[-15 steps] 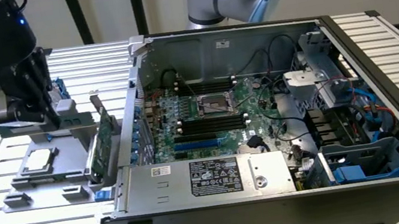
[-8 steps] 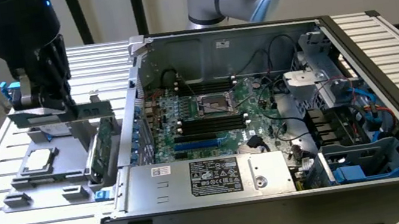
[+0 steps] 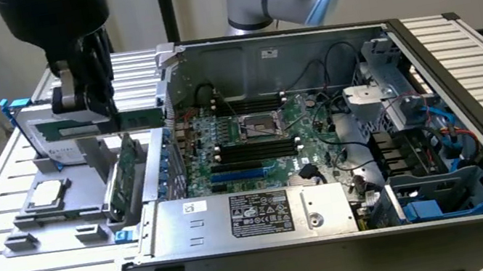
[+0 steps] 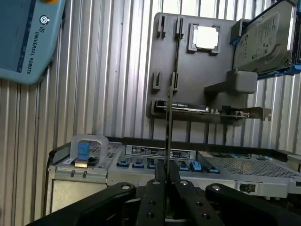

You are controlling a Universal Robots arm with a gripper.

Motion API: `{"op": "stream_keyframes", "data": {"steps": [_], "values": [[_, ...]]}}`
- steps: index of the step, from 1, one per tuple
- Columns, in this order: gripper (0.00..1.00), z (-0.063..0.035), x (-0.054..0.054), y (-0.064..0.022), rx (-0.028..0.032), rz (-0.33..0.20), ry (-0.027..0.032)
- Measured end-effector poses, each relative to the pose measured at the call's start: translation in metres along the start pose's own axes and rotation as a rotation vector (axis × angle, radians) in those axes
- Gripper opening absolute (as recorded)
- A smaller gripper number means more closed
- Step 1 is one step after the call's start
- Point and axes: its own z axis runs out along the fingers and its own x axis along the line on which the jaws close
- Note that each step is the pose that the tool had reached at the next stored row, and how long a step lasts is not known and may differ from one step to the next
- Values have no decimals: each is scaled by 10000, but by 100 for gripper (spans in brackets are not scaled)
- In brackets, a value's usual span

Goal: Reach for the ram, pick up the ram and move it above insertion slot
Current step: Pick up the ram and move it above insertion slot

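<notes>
while the gripper (image 3: 87, 95) hangs above the grey parts tray (image 3: 43, 239) at the exterior view's left, its fingers (image 4: 157, 188) are clamped on the ram (image 3: 107, 122), a green stick held level and lifted clear, just beside the open computer case (image 3: 478, 140).

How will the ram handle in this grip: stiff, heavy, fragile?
Probably stiff: the ram juts sideways from the gripper without visible sag. Likely light, since it looks blade-thin edge-on in the wrist view. It is a bare circuit board pinched on its flat faces, so it might twist or get damaged if knocked.
</notes>
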Motion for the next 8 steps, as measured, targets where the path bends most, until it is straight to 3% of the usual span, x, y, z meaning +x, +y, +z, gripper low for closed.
{"op": "stream_keyframes", "data": {"steps": [8], "values": [[14,-65,22,-361,-23,0,-9]]}}
